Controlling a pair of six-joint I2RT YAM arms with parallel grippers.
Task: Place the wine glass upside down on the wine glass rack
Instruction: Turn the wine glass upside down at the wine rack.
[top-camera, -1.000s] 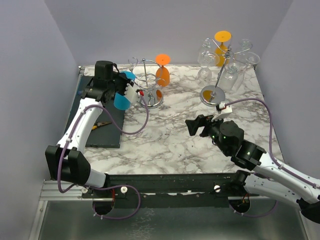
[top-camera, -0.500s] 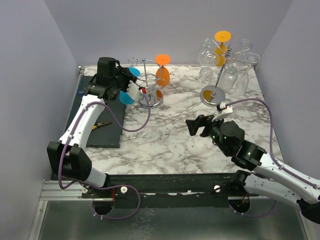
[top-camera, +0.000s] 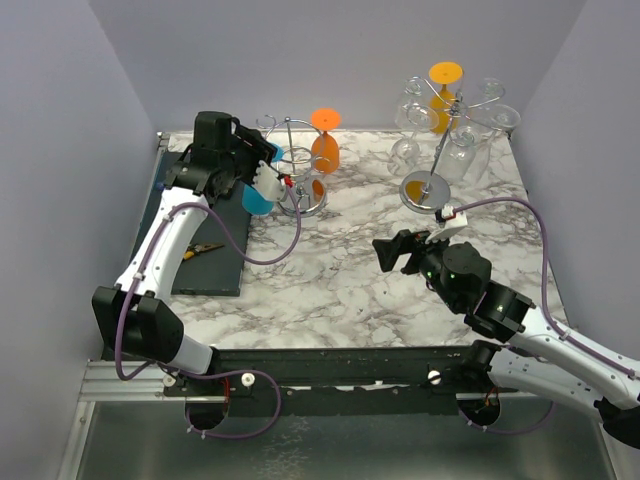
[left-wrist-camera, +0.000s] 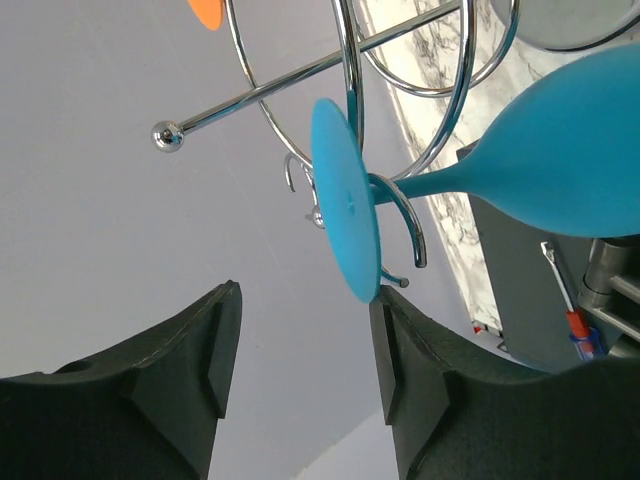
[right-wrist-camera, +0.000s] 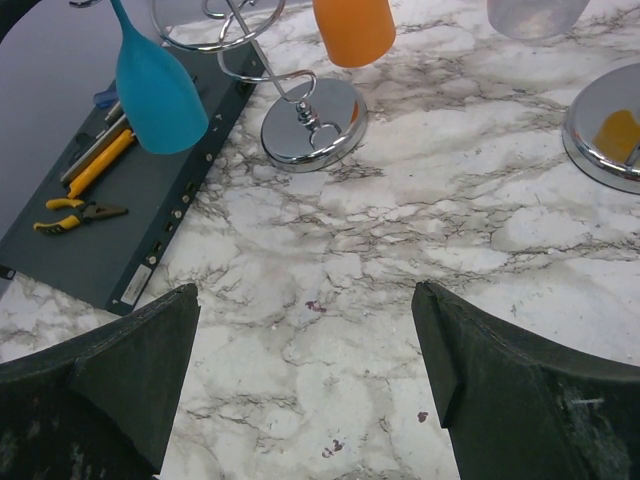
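Blue glass (left-wrist-camera: 540, 170) hangs bowl-down on the rack (left-wrist-camera: 165, 136) at the desk's (top-camera: 340, 270) far-left corner, foot just ahead of the empty, spread left gripper (left-wrist-camera: 305, 300). Right gripper (right-wrist-camera: 305, 300) is likewise spread, well apart.

Left arm (top-camera: 165, 240) reaches far forward, my left fingers (left-wrist-camera: 190, 350) parted. Right arm (top-camera: 495, 305) bent low, right fingers (right-wrist-camera: 110, 390) spread wide.
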